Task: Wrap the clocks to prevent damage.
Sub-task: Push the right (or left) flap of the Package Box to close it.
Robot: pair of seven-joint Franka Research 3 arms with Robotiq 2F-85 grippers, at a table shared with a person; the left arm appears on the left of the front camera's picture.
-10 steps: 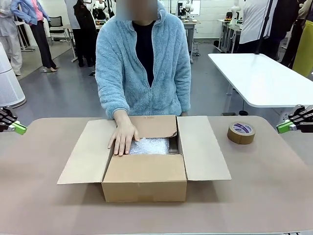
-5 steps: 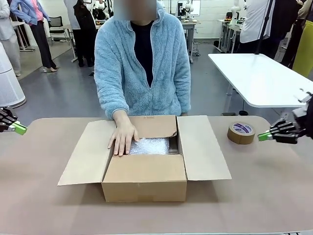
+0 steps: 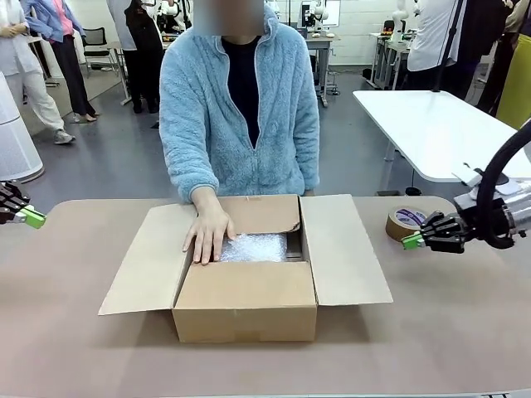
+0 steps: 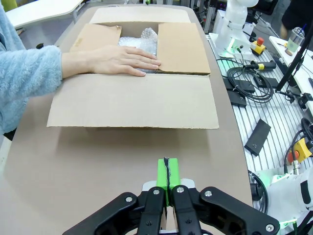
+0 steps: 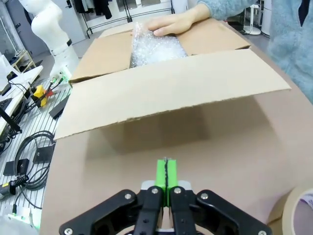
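Note:
The clocks show as one whitish bubble-wrap bundle (image 3: 253, 247) (image 4: 138, 40) (image 5: 155, 49) lying inside the open cardboard box (image 3: 246, 308) at the table's middle. A person's hand (image 3: 208, 235) rests flat on the bundle's left part and the box's edge. My right gripper (image 3: 409, 241) (image 5: 166, 174) hangs shut and empty over the table right of the box, just in front of the tape roll. At the table's far left edge my left gripper (image 3: 36, 219) (image 4: 167, 175) is shut with nothing in it.
A brown tape roll (image 3: 406, 219) (image 5: 293, 211) lies on the table right of the box, partly behind my right gripper. The box's flaps (image 3: 342, 249) spread out left and right. Bare table lies in front of the box. Cables and tools sit beside the table in the wrist views.
My right arm has swung in from the table's right edge toward the box, ending in front of the tape roll. The left gripper, the person's hand and the bundle have stayed put.

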